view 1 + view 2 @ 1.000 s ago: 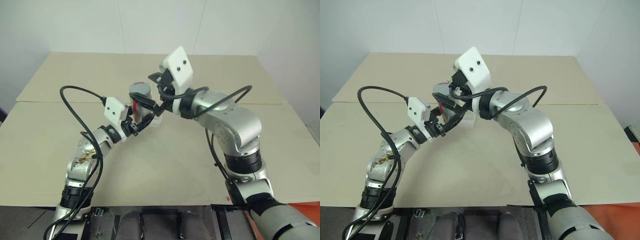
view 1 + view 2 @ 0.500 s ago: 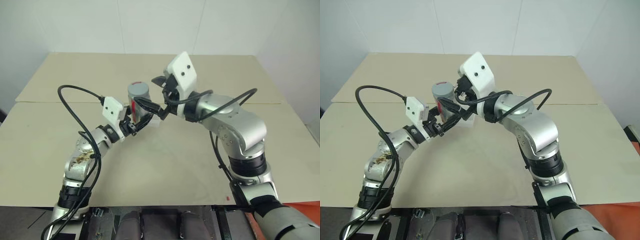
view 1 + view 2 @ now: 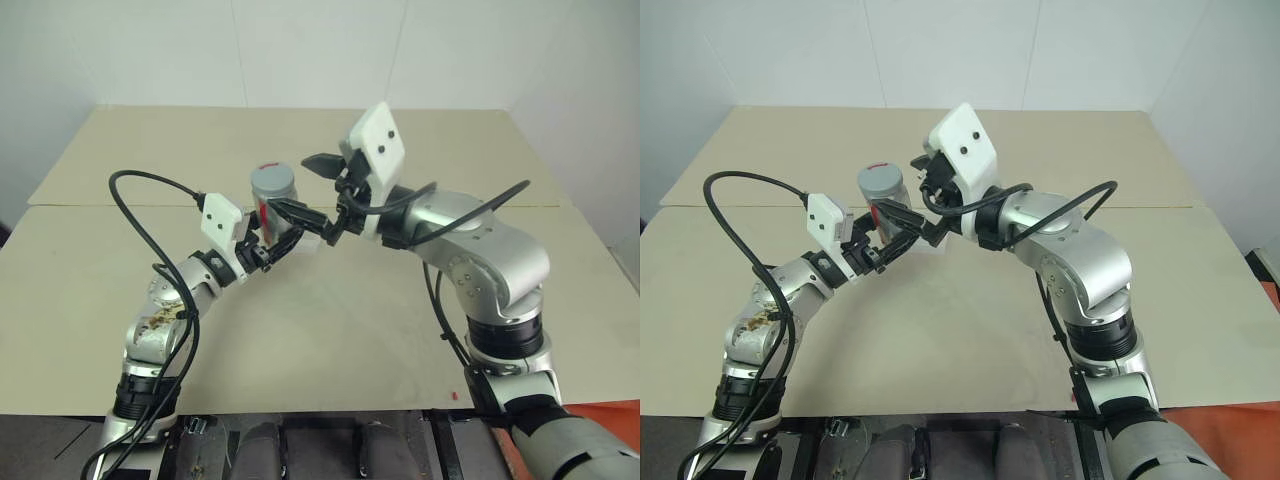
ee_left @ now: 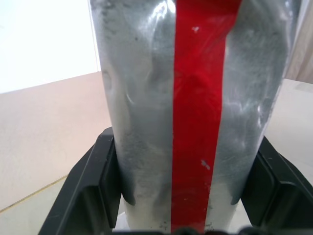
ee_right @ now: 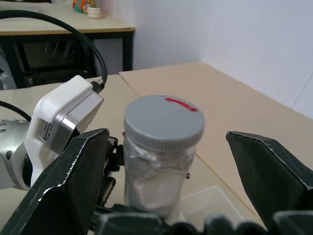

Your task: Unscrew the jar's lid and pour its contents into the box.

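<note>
The jar (image 3: 270,200), a silver cylinder with a red stripe (image 4: 195,122), is held upright above the table, with my left gripper (image 3: 272,238) shut on its lower body. Black pads (image 4: 98,181) press both sides of it. The grey lid (image 5: 164,120) with a red mark sits on top of the jar. My right gripper (image 3: 296,185) is open at lid height, just to the right of the jar. Its fingers (image 5: 73,176) stand wide apart and clear of the lid. The translucent box (image 5: 210,203) lies on the table below and behind the jar.
The beige table (image 3: 330,330) stretches wide on all sides, with a seam running across it. A black cable (image 3: 140,195) loops off my left arm. White walls stand behind the table's far edge.
My right gripper has drawn back a little from the lid, to the right, and stayed open. The left gripper keeps the jar where it was.
</note>
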Motion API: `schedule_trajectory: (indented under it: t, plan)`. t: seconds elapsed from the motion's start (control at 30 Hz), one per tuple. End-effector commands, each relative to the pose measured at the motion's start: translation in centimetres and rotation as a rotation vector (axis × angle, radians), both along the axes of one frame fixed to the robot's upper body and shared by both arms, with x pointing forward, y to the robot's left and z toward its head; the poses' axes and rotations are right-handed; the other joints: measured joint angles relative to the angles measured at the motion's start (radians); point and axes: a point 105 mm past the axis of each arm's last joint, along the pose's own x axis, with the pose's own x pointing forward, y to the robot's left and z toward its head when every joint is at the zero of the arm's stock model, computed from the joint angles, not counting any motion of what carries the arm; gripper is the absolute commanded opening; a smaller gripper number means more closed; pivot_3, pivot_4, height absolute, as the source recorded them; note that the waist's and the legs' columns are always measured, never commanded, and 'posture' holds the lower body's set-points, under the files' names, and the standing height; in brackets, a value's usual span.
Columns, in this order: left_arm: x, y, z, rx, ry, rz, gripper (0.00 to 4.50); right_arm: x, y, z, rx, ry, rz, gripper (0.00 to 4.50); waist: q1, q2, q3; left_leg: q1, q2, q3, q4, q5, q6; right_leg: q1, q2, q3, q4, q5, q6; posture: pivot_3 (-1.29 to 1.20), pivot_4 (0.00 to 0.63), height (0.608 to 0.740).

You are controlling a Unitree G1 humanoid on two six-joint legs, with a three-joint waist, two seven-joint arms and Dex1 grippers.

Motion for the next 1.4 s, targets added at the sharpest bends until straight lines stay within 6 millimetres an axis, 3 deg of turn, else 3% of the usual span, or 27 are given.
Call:
schedule_trajectory:
  t: [0.03,0.53,1.4]
  plan:
    - [-0.8,-0.6,1.3,-0.015,-0.050,-0.031,2.81,-0.2,0.8,1.8,0.038,-0.073,0.008,4.46,0.000,0.000,0.000,0.000,0.000,0.000,0.000,0.000,0.000,0.000,0.000,0.000,0.000,0.000,0.000,0.00,0.150,0.740]
    - [-0.9,-0.4,1.1,-0.014,-0.044,-0.023,2.81,1.4,1.2,1.9,0.053,-0.058,-0.067,4.46,0.000,0.000,0.000,0.000,0.000,0.000,0.000,0.000,0.000,0.000,0.000,0.000,0.000,0.000,0.000,0.00,0.150,0.740]
    - [-1.4,0.2,1.4,-0.019,-0.044,-0.020,2.81,2.0,-2.2,0.9,-0.005,-0.056,-0.156,4.46,0.000,0.000,0.000,0.000,0.000,0.000,0.000,0.000,0.000,0.000,0.000,0.000,0.000,0.000,0.000,0.00,0.150,0.740]
